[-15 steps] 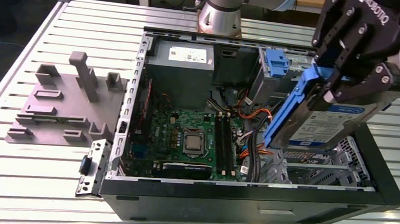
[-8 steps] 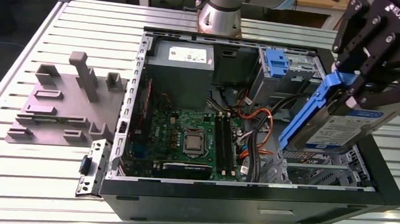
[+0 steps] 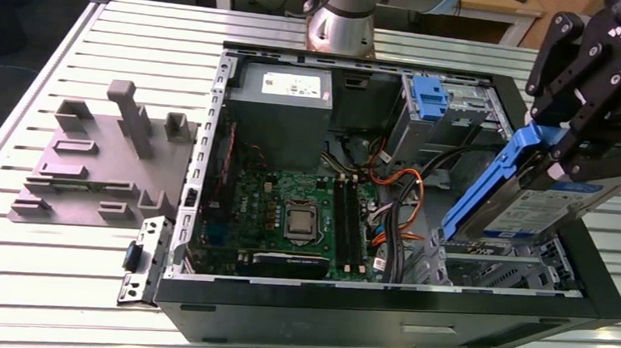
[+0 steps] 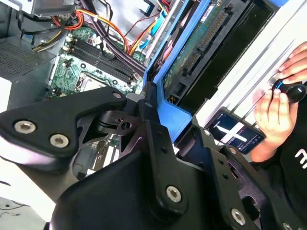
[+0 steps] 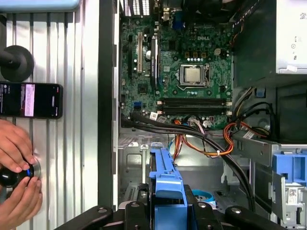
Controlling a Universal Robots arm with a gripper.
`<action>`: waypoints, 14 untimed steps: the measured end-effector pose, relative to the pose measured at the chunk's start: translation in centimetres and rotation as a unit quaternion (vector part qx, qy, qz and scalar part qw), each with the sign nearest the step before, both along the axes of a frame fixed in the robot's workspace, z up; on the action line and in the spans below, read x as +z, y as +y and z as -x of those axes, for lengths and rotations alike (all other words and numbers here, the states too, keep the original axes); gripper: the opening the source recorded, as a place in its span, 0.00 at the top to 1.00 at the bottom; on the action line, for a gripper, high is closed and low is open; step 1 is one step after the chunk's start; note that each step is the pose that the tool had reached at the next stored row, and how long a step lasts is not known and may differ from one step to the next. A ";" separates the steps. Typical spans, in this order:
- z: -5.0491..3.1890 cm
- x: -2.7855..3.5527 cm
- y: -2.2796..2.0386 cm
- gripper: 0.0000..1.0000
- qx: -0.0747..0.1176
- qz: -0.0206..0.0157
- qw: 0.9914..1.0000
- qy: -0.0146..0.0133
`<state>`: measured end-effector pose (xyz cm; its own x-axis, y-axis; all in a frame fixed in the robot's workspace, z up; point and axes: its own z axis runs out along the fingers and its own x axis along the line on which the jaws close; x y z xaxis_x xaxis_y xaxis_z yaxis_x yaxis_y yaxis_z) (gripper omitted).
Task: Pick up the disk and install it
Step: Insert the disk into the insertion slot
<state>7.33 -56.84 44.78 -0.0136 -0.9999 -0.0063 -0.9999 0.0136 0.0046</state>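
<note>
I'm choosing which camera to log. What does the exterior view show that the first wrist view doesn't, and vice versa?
The exterior view adds the grey moulded fixture plate. The first wrist view adds a person's hands on a black knob and a dark phone. Both share the green motherboard and the pincer shut on the silver-grey disk in its blue carrier.

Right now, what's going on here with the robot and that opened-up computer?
The arm's gripper is clamped on the disk in its blue carrier, holding it tilted over the metal drive cage at the exterior view's right end of the open computer case. The disk is not seated yet. Beside the case, a person's hands rest on a small dark controller, with a phone lying next to them.
</note>
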 end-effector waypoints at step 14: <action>-0.24 -1.40 -0.39 0.64 -0.008 0.000 1.000 0.000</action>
